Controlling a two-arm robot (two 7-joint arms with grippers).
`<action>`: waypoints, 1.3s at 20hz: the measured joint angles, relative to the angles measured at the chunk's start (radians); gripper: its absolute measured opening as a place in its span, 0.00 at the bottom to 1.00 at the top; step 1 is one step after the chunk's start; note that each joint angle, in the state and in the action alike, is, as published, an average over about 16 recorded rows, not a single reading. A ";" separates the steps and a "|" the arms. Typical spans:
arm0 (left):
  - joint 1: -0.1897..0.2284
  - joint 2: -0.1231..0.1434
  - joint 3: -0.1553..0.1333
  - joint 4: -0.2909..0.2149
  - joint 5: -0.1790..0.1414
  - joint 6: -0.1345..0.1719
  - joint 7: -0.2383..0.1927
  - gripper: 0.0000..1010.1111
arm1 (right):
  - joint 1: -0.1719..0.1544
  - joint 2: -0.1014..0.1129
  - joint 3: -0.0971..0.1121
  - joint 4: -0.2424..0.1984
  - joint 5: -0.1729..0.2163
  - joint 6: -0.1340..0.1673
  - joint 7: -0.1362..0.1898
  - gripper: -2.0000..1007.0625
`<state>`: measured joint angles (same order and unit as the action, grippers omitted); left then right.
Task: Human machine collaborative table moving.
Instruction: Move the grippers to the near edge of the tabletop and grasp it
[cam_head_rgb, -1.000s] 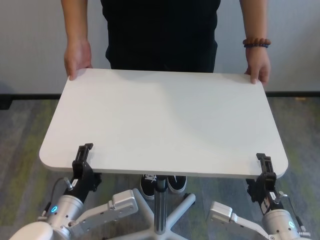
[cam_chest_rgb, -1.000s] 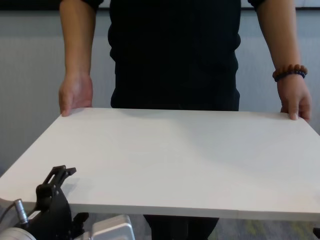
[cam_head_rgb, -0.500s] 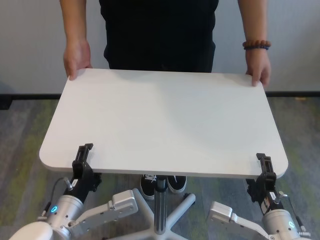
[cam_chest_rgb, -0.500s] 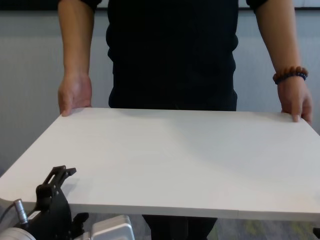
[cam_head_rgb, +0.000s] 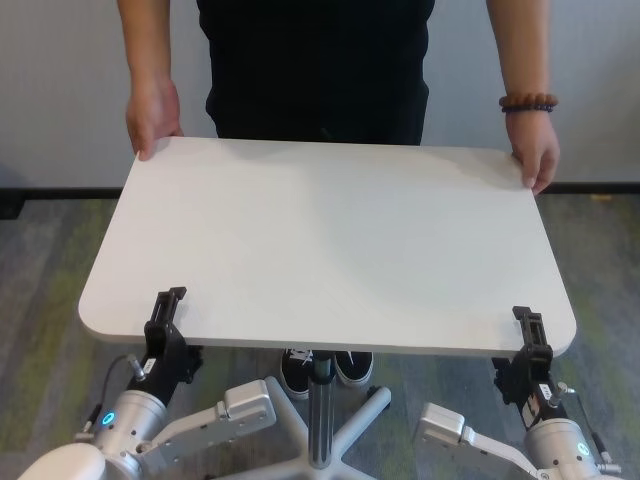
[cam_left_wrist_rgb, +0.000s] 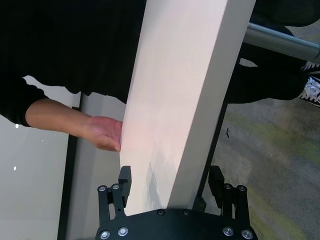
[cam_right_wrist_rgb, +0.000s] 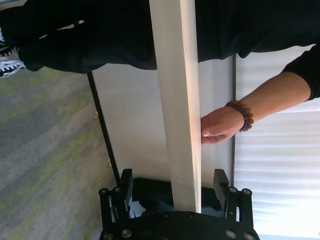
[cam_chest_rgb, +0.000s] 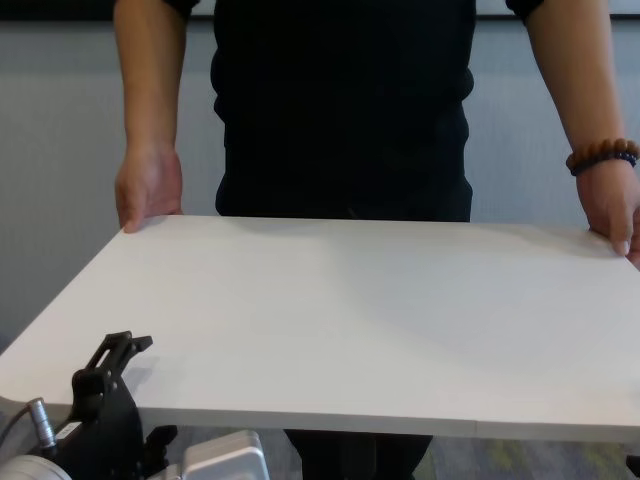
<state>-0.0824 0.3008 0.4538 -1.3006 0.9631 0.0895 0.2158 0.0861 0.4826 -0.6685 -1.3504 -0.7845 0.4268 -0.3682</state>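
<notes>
The white table (cam_head_rgb: 330, 240) stands between me and the human (cam_head_rgb: 320, 70), who is in a black top. One of the human's hands (cam_head_rgb: 152, 115) holds the far left corner. The hand with the bead bracelet (cam_head_rgb: 527, 101) holds the right edge near the far corner. My left gripper (cam_head_rgb: 168, 308) straddles the near edge at the left, with its jaws above and below the tabletop and gaps showing in the left wrist view (cam_left_wrist_rgb: 170, 182). My right gripper (cam_head_rgb: 530, 335) straddles the near right corner the same way, open (cam_right_wrist_rgb: 172, 187).
The slim metal pedestal leg (cam_head_rgb: 320, 400) rises from a white star base (cam_head_rgb: 365, 410) on grey carpet. The human's sneakers (cam_head_rgb: 297, 368) show beneath the tabletop. A grey wall with a dark baseboard (cam_head_rgb: 590, 187) is behind the human.
The human's bracelet hand has shifted from the far edge to the right side edge of the table. The table and both grippers have stayed where they were.
</notes>
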 joint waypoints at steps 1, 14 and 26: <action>0.000 0.000 0.000 0.000 0.000 0.000 0.000 0.99 | 0.000 0.000 0.000 0.000 0.000 0.000 0.000 1.00; 0.000 0.001 0.001 -0.001 0.000 0.000 -0.001 0.88 | 0.000 0.000 0.000 0.000 0.000 0.000 0.000 0.95; 0.000 0.001 0.001 -0.001 0.000 0.000 0.000 0.54 | 0.000 0.000 0.000 0.000 0.000 0.000 0.000 0.66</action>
<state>-0.0824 0.3017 0.4545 -1.3018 0.9631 0.0898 0.2154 0.0861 0.4826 -0.6684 -1.3504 -0.7846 0.4268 -0.3684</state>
